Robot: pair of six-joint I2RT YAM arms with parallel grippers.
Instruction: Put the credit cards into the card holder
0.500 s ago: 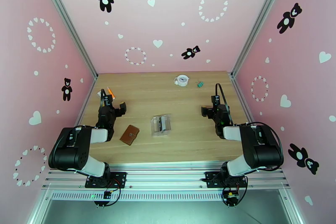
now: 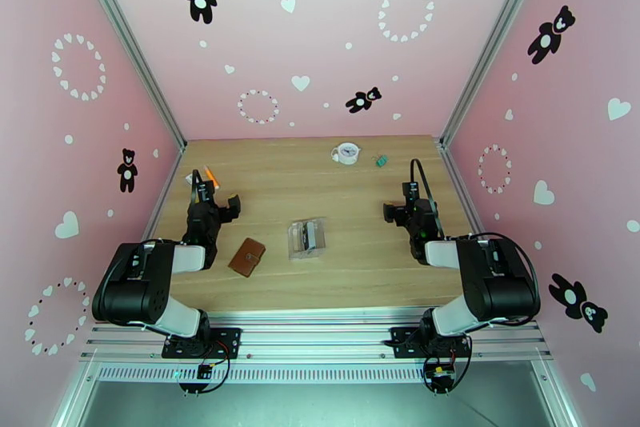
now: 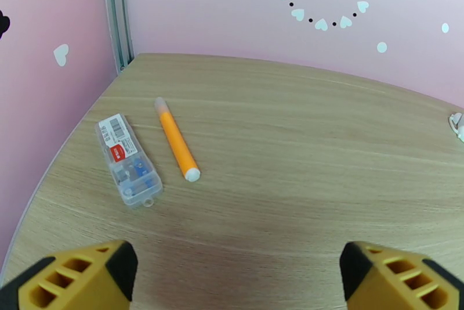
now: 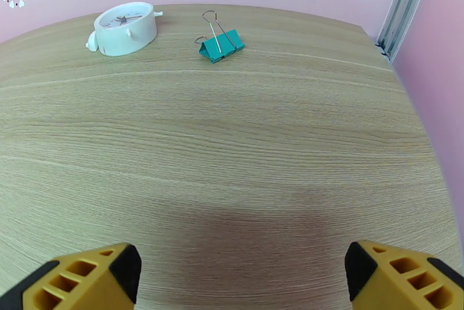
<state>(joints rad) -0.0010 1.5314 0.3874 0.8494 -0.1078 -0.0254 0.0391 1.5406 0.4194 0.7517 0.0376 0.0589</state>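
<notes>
Your left gripper (image 3: 235,262) and right gripper (image 4: 240,265) gape empty; the small brown leather card holder (image 2: 247,257) lies closed beside the left one, the dark flat credit cards (image 2: 304,236) between both inside a crinkly clear pouch (image 2: 318,245), which a pinch could drag along.

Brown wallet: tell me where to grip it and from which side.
Probably take the brown wallet across its narrow width, pinching the two long edges and coming straight down from above. It lies flat and closed on the table, turned diagonally, so the wrist should rotate to match. The open left gripper is the nearer one.
</notes>
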